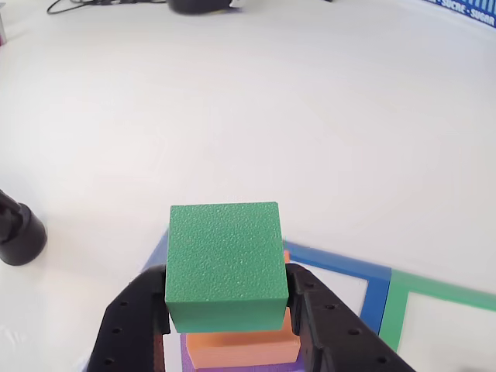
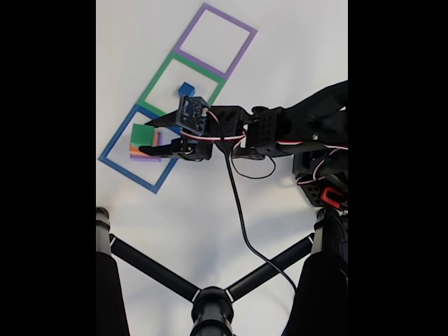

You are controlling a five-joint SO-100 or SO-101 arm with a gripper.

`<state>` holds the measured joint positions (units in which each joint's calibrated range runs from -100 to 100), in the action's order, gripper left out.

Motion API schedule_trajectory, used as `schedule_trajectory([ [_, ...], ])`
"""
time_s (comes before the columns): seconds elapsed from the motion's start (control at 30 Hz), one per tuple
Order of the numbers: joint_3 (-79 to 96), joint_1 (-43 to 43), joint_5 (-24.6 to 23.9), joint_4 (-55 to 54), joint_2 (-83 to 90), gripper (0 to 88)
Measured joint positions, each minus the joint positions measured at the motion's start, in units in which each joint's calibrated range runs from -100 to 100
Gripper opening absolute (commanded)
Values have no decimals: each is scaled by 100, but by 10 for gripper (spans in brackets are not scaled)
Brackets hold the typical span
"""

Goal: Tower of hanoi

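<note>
the fingers (image 1: 226,310) clench the green block (image 1: 225,263) from both sides, right above the orange block (image 1: 244,345) and the purple one (image 1: 240,364) in the blue square (image 2: 112,159). lift straight up so the stack keeps still, then carry it over the counter (image 1: 248,116) toward the green square (image 1: 399,298), where a small blue cube (image 2: 185,89) sits.

Other view: cam close behind pincer (image 1: 229,329), facing fwd. Fixed view: overhead, far. Both share green cube (image 1: 225,263).
</note>
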<state>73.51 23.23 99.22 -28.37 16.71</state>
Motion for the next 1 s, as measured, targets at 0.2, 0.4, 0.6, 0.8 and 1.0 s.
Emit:
schedule_trajectory([
  [0.2,-189,0,0,-396,-621,54],
  [0.4,-353,-58,78,-641,-1050,71],
  [0.6,-353,-97,78,-673,-1066,131],
  [0.8,-344,-107,78,-673,-1066,149],
  [1.0,-275,-107,20,-681,-1066,158],
])
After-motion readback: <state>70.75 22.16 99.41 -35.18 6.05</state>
